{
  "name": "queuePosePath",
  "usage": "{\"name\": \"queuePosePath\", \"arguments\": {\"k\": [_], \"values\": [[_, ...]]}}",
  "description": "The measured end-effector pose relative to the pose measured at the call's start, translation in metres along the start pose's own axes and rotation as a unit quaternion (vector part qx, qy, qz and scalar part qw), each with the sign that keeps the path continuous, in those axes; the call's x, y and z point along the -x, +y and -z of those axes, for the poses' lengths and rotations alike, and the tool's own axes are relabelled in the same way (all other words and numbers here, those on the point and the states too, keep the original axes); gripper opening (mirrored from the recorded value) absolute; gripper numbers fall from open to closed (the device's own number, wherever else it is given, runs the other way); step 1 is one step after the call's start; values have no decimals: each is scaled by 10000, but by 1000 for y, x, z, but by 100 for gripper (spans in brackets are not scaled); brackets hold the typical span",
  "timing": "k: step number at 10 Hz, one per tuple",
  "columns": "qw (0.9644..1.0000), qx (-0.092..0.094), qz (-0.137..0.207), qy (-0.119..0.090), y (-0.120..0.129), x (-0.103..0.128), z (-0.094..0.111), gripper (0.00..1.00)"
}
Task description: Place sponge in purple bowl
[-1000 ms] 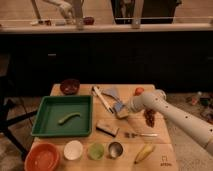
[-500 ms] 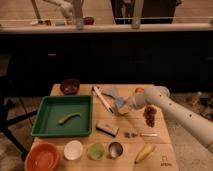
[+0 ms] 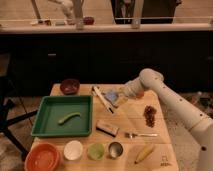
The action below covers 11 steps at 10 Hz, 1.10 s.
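Note:
The purple bowl (image 3: 69, 86) stands at the table's back left, behind the green tray. A small blue-grey block, the sponge (image 3: 110, 95), is over the back middle of the table. My gripper (image 3: 122, 98) is low over the table, right beside the sponge on its right side and about two bowl widths right of the bowl. The white arm (image 3: 165, 95) reaches in from the right.
A green tray (image 3: 45, 131) holds a green bean-like piece (image 3: 68, 118). A white utensil (image 3: 102, 99) lies left of the sponge. A brown-topped block (image 3: 107, 128), fork (image 3: 140, 134), dark cluster (image 3: 149, 115), banana (image 3: 144, 152), orange bowl (image 3: 42, 157), white bowl (image 3: 73, 150) and two cups fill the front.
My gripper has moved back and a little left, from the table's middle right to beside the sponge. The arm's elbow has risen. The sponge has moved with it; the bowl has not moved.

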Motion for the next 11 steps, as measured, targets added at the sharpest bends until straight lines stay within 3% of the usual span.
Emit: {"name": "queuePosePath", "arguments": {"k": [2,9,11], "values": [[9998,130,146,-7,-1,6,-1,0],[9998,90,183,36,-2,5,-2,0],[9983,-18,566,95,-8,15,-4,0]]}}
